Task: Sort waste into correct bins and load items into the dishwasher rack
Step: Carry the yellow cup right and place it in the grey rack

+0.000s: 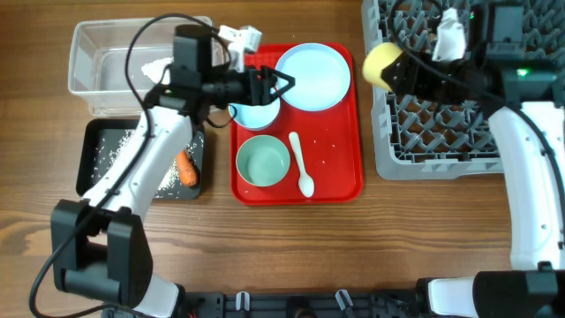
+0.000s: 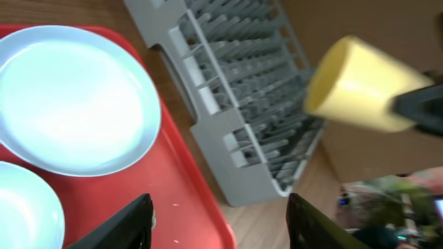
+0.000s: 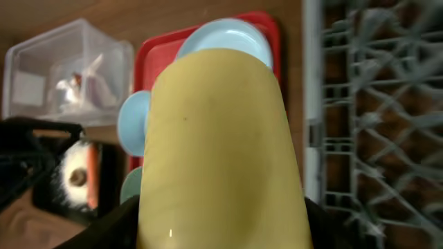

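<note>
Nearest you, one white spoon (image 1: 300, 163) and one mint-green bowl (image 1: 263, 162) lie on the red tray (image 1: 342, 172); one carrot piece (image 1: 186, 168) sits in the black tray (image 1: 88, 181). Further back, your left jaws stand released and empty, half hiding the pale-blue bowl (image 1: 257, 115) beside the single plate (image 1: 314, 77). Your right jaws grasp the one yellow cup (image 1: 381, 64), smooth and glossy, over the left edge of the grey rack (image 1: 424, 146).

Two bowls (image 1: 262, 162) (image 1: 256, 116), two bins (image 1: 88, 53) (image 1: 88, 181), one plate (image 1: 313, 77), one cup (image 1: 381, 64), one spoon (image 1: 300, 163), one rack (image 1: 441, 132).
</note>
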Controlling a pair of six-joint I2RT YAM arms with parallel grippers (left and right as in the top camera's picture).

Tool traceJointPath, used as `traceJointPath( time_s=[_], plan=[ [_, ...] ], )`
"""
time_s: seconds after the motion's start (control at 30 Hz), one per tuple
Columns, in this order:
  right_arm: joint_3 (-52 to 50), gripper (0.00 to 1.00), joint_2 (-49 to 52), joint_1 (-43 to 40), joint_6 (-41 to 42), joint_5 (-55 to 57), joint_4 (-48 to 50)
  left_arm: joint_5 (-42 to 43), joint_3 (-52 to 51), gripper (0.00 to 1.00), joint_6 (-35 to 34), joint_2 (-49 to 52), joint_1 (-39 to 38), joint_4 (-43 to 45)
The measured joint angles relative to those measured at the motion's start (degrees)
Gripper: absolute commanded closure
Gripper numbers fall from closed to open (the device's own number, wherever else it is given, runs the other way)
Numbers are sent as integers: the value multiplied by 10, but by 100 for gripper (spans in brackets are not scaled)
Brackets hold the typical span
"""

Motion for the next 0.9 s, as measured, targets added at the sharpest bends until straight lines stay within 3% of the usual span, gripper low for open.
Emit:
traceJointPath(
  time_s=[0.23,0.47,0.53,0.67,0.9],
  plan=[
    [38,37,0,-22,1,70,-81,-112,0,32,33,0,-69,-14],
    [38,36,0,-71,1,131,-162,-280,0,29,52,0,-152,-57],
    [38,36,0,-89,6,153,-176,-322,0,23,54,0,-167,-66],
    [38,36,0,-132,23,204,-187,-385,0,14,59,0,-184,-73],
    [38,36,0,-166,42,244,-183,-451,0,12,61,0,-182,-85]
  ],
)
